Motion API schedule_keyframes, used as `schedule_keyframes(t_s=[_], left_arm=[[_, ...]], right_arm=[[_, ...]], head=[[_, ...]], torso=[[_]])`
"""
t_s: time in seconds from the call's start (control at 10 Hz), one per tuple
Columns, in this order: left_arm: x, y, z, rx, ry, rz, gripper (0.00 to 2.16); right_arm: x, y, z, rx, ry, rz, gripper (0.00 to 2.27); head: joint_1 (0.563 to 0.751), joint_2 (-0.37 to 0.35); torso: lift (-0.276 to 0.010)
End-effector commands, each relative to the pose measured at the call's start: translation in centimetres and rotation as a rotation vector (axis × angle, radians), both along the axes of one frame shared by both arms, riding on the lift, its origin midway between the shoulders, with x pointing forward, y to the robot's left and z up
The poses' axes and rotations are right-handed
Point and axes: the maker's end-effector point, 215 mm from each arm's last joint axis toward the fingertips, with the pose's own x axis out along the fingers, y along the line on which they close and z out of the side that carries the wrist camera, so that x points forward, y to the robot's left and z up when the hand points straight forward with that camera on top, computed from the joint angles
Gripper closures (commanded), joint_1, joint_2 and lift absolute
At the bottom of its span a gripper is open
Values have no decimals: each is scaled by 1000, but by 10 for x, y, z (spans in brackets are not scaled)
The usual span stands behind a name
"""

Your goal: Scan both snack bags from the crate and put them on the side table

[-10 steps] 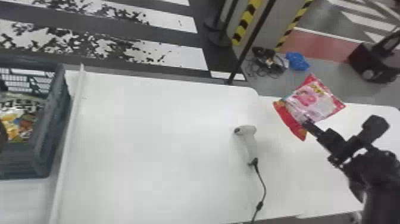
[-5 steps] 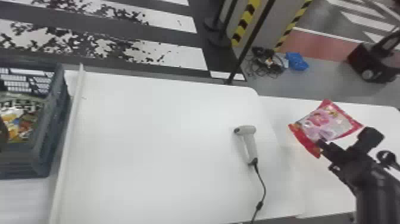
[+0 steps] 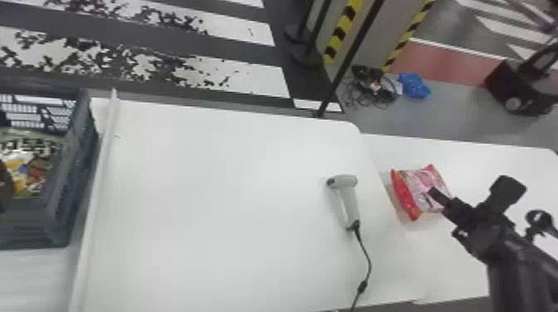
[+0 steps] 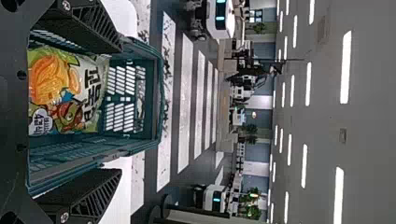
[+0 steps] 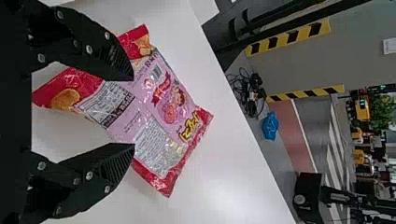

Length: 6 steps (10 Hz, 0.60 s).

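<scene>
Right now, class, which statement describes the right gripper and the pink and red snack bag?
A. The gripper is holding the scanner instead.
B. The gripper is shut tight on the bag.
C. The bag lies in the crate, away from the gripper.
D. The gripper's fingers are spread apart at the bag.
D, because the right gripper has its fingers wide apart, with part of the snack bag visible between them.

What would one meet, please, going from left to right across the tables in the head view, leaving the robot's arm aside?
Dark blue-grey plastic crate, narrow white raised strip, light grey handheld scanner, red-and-pink snack bag.
</scene>
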Motion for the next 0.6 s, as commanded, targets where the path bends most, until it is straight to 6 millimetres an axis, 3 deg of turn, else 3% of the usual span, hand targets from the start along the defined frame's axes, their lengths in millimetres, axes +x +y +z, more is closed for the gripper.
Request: schedule_keyframes(t_s=[0.0, 0.2, 0.5], left_arm=[[0, 0, -1, -1, 1, 2, 87], [0, 0, -1, -2, 1, 4, 87], [0, -1, -2, -4, 3, 4, 87]], right_arm=[[9, 16, 24, -63, -40, 52, 56], [22, 63, 53, -116, -101, 130, 33], [40, 183, 95, -211, -222, 271, 33]], head=[[695, -350], [695, -350], [695, -350]], torso=[[-87], [-87], [-87]])
